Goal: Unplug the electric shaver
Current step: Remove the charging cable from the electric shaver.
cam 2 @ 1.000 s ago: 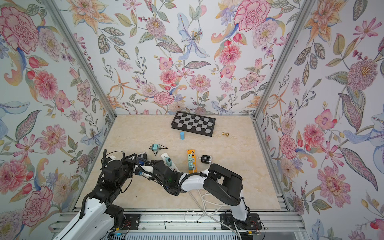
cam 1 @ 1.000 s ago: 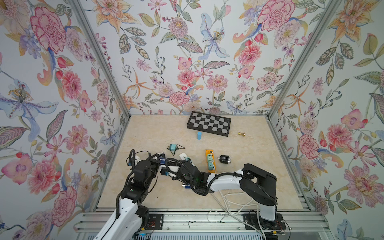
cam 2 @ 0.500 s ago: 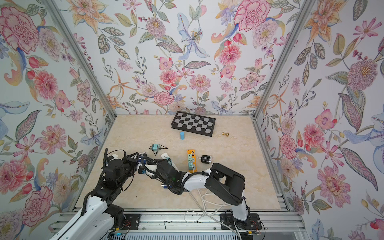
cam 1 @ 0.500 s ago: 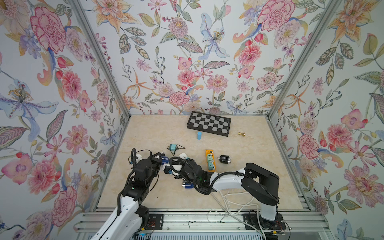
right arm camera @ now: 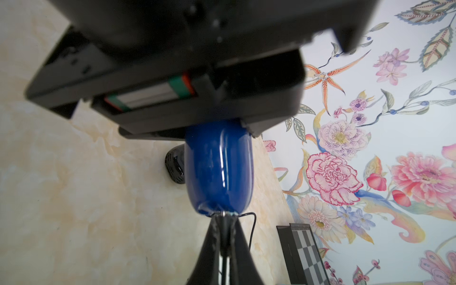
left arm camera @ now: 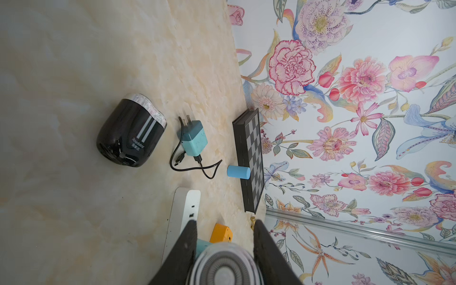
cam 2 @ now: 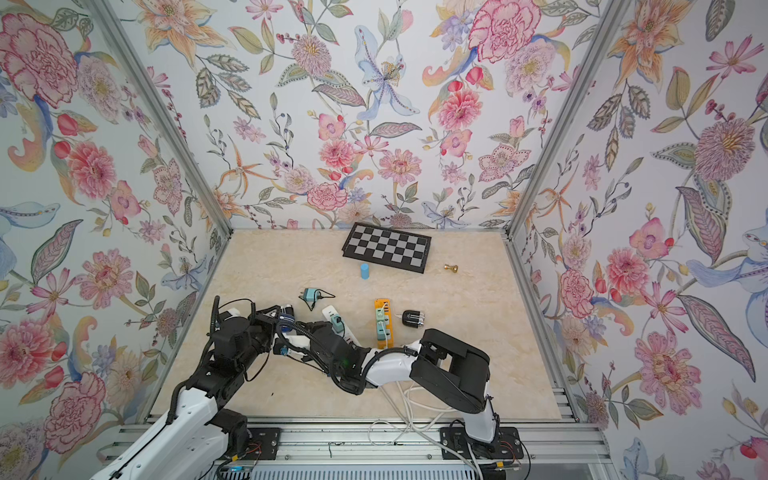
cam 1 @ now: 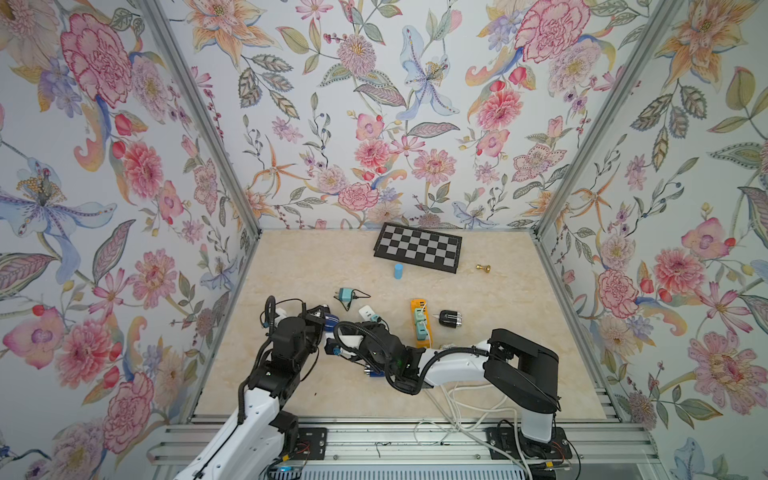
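**Small joint shift, plug still in**

Both arms crept slightly to the right over the last second; neither grip changed. Left gripper (cam 1: 325, 319) clamps the blue shaver (right arm camera: 219, 170) near the left side of the table (cam 1: 498, 374), beside the white power strip (left arm camera: 183, 209). Right gripper (right arm camera: 223, 222) is pinched shut on the plug (right arm camera: 224, 215) at its tail. No gap shows there, so the plug is likely still seated and the pull-apart is pending.

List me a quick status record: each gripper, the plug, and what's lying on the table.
left gripper: closed on blue shaver, near its head
right gripper: shut on plug at the shaver's base
plug state: appears not yet pulled out; joint hidden by fingers
on table: black shaver, teal charger, white power strip, orange power strip, blue cylinder, chessboard, brass piece
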You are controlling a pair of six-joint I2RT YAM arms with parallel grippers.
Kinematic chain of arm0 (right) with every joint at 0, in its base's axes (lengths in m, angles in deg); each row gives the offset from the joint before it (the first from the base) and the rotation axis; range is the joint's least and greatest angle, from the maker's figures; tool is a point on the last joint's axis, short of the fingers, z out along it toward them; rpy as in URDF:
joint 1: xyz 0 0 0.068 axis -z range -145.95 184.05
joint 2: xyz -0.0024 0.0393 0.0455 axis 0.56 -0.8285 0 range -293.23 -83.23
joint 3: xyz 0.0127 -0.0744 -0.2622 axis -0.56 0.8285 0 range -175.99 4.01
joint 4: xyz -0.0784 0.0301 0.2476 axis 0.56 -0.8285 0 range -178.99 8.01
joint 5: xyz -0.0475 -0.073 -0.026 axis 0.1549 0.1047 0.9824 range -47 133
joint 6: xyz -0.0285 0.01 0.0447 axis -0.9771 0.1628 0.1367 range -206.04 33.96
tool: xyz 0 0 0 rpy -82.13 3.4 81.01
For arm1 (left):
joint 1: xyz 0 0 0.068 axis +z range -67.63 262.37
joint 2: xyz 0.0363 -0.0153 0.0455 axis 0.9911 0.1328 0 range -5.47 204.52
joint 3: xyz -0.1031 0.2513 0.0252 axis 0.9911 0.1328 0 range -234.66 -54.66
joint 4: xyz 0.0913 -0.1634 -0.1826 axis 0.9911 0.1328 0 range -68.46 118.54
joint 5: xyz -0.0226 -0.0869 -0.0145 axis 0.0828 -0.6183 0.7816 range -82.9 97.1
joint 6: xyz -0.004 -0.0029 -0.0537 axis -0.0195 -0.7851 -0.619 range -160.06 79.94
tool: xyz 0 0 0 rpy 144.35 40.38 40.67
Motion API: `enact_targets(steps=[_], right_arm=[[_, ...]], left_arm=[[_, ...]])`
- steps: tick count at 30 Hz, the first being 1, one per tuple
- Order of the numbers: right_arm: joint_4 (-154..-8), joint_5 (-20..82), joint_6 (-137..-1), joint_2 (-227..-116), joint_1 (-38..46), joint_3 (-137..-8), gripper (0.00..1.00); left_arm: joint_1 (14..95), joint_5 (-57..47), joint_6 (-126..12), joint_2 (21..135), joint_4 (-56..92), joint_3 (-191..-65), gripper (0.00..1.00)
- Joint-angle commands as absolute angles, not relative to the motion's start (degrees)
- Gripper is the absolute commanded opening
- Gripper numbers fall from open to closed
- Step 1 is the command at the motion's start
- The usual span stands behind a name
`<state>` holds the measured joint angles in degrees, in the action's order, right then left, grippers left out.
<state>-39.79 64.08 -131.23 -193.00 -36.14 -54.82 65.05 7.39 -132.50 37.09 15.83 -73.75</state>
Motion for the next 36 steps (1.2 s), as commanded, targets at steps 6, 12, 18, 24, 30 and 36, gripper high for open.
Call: enact_targets(steps=[6, 12, 18, 24, 30, 36], right_arm=[[-35.1, 67.7, -132.5, -192.9, -36.3, -58.1, 0.00], [-32.5, 67.0, -131.6, -193.4, -36.1, -58.5, 0.00], [-29.5, 66.3, -131.9, -194.5, -35.9, -58.6, 0.00], [-29.0, 67.2, -132.4, -195.2, -35.9, -59.6, 0.00], [-29.8, 67.9, -133.0, -196.0, -36.2, -60.9, 0.00], [-26.6, 67.5, -137.1, -196.9, -36.9, -59.8, 0.00]], left_arm=[[65.6, 9.2, -132.2, 39.8, 12.7, -73.9, 0.01], [65.6, 8.5, -133.6, 38.5, 11.7, -72.0, 0.19], [65.5, 6.7, -134.5, 38.8, 11.1, -71.2, 0.33], [65.5, 6.5, -135.9, 37.8, 10.9, -70.3, 0.47], [65.5, 6.1, -136.4, 37.6, 11.1, -70.0, 0.52], [65.5, 6.6, -137.5, 37.1, 10.0, -69.0, 0.51]])
